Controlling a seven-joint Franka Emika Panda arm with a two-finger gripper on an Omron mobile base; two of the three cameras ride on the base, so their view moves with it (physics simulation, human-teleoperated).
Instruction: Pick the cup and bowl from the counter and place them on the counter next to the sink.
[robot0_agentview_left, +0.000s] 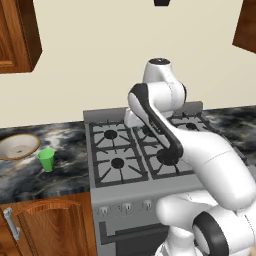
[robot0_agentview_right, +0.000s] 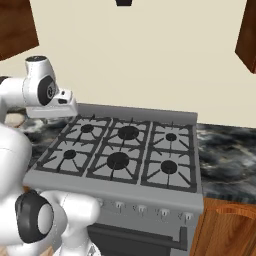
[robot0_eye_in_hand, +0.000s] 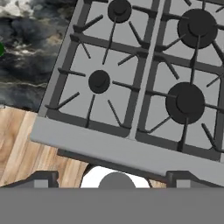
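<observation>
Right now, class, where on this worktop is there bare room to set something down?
Bare black counter lies between the green cup and the stove, and more counter right of the stove. It is crowded at the far left, where the bowl sits close beside the cup.

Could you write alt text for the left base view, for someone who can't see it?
A white robot arm rises from the lower right over a grey gas stove. To the stove's left, on the black marble counter, a small green cup stands beside a wide tan bowl, above wooden cabinets.
</observation>
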